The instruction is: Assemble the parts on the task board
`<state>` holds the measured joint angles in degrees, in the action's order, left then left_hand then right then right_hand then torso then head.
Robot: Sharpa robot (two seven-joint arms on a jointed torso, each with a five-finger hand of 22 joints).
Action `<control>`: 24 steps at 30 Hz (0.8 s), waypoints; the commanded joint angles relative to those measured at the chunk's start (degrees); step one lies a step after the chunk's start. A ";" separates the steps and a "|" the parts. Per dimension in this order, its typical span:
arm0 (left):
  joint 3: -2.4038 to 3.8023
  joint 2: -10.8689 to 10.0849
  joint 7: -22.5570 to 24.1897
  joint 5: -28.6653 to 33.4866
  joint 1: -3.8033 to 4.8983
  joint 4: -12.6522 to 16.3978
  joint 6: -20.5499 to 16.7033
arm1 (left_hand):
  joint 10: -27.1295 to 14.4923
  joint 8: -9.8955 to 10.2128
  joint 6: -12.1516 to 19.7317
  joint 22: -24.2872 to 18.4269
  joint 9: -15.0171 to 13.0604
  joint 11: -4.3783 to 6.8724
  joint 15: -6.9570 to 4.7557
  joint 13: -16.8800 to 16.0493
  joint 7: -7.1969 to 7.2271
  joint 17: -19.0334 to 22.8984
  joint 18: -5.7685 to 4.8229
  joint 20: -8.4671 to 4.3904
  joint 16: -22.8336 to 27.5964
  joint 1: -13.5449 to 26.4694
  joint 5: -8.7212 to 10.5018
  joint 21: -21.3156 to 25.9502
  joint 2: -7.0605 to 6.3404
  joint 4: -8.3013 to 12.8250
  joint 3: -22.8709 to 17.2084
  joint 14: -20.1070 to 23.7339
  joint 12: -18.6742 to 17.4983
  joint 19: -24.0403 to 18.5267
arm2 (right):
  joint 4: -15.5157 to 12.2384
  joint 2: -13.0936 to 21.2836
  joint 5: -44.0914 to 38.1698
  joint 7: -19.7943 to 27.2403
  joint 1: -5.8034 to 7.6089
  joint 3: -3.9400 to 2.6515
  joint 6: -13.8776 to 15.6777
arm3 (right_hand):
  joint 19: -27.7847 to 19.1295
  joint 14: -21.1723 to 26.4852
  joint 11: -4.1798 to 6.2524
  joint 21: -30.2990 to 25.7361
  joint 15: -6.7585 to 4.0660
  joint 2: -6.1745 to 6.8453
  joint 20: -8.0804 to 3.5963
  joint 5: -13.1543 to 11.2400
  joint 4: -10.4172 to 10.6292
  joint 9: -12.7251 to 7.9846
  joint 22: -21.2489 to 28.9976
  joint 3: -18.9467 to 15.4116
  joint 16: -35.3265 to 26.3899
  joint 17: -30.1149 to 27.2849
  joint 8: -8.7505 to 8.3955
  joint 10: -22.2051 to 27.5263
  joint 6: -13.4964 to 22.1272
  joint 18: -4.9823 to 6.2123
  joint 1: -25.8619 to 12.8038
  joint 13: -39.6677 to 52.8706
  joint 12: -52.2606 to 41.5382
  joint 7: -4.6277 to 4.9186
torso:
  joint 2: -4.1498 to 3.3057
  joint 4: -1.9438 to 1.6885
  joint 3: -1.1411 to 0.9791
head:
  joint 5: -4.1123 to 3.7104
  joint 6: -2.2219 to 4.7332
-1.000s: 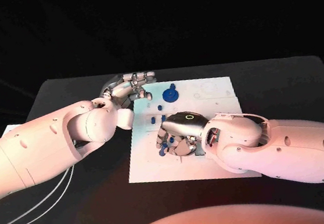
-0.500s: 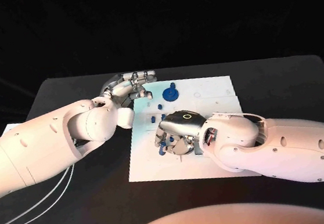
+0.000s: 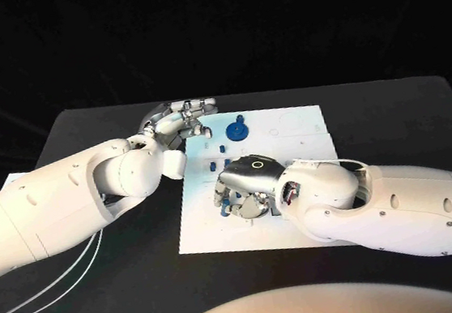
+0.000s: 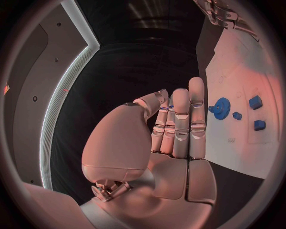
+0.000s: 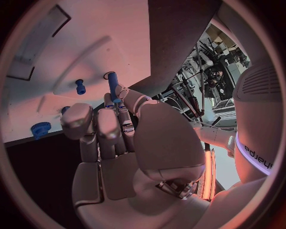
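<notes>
Nearest me, the right hand (image 3: 250, 187) hangs over the near-left part of the white task board (image 3: 292, 124), which lies flat on the black surface (image 3: 398, 126). Its fingers (image 5: 98, 125) are curled together, and a slim blue peg (image 5: 112, 86) stands up from between the thumb and the fingertips, so the hand pinches that part. Beside the peg, on the board, stands a short blue pin (image 5: 79, 86), apart from the hand. A few more small blue pieces (image 3: 228, 202) show under the palm in the head view, too hidden to tell how they sit.

Further along the board, a short row of small blue blocks (image 3: 220, 157) lies in its middle strip. Beyond them, near the far-left corner, a blue gear (image 3: 237, 130) rests on the white plate, with a thin blue stem above it.

Just beside the gear, at the board's far-left edge, the left hand (image 3: 177, 121) hovers. Its fingers (image 4: 180, 125) are partly curled and pressed side by side, the thumb folded alongside, and nothing sits in them.
</notes>
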<state>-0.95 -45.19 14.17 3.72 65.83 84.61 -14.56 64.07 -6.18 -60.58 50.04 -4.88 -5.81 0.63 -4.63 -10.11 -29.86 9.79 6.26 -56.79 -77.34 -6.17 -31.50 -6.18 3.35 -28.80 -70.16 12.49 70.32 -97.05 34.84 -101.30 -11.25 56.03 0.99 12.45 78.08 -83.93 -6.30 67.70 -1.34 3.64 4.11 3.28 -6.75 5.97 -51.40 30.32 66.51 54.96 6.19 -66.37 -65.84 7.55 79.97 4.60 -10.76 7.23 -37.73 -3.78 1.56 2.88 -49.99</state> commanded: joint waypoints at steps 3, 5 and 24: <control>0.04 0.09 0.19 -0.24 0.02 0.02 1.15 | -0.39 -0.38 0.19 -0.05 0.10 -0.07 0.13 0.06 -0.08 0.07 0.63 0.03 0.32 -0.12 -0.14 0.36 0.42 0.00 0.36 0.35 0.29 -0.36 | -0.53 0.56 -2.90 -1.68 -0.48 0.41 -2.45 | 0.06 -1.06 2.84 0.20 -0.23 -0.77 0.10 0.31 -0.08 0.02 -0.05 0.34 0.18 0.11 0.05 -3.11 -0.01 -0.64 0.75 0.06 -0.29 0.44 | 0.00 0.02 -0.01 | 0.05 -0.01; 0.04 0.07 0.18 -0.24 0.02 0.03 1.16 | -0.39 -0.38 0.19 -0.05 0.10 -0.07 0.13 0.06 -0.08 0.07 0.63 0.03 0.32 -0.12 -0.14 0.36 0.42 0.00 0.36 0.35 0.29 -0.36 | -0.78 0.82 -3.25 -1.87 -0.48 0.40 -2.34 | 0.07 -1.07 2.86 0.26 -0.24 -0.75 0.11 0.31 -0.11 0.04 -0.14 0.38 0.23 0.16 0.08 -3.17 -0.07 -0.66 0.71 0.07 -0.31 0.41 | -0.02 0.04 0.01 | 0.06 -0.01; 0.04 0.07 0.08 -0.24 0.02 0.08 1.23 | -0.39 -0.38 0.19 -0.05 0.10 -0.07 0.13 0.06 -0.08 0.07 0.63 0.03 0.32 -0.12 -0.14 0.36 0.42 0.00 0.36 0.35 0.29 -0.36 | -0.38 0.26 -4.96 -2.06 -0.47 0.41 -4.66 | 0.00 -1.06 2.88 0.26 -0.24 -0.60 0.14 0.28 -0.07 0.08 -0.10 0.38 0.27 0.16 0.15 -3.29 -0.23 -0.64 0.30 0.12 -0.30 0.39 | -0.06 0.04 0.00 | -0.01 -0.01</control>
<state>-0.96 -45.22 14.06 3.71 65.83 84.60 -14.45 63.98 -6.18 -60.58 50.05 -4.88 -5.72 0.64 -4.63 -10.11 -29.87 9.79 6.26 -56.79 -77.34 -6.17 -31.50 -6.18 3.35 -28.80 -70.17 12.49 70.32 -97.76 35.31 -105.40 -12.95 55.78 1.18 10.87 78.08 -83.93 -6.22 67.70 -1.34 3.64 4.11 3.43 -6.90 5.96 -51.48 30.37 66.51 55.06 6.19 -66.28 -66.05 7.55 79.97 4.62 -10.76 7.44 -37.74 -3.80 1.56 2.91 -50.00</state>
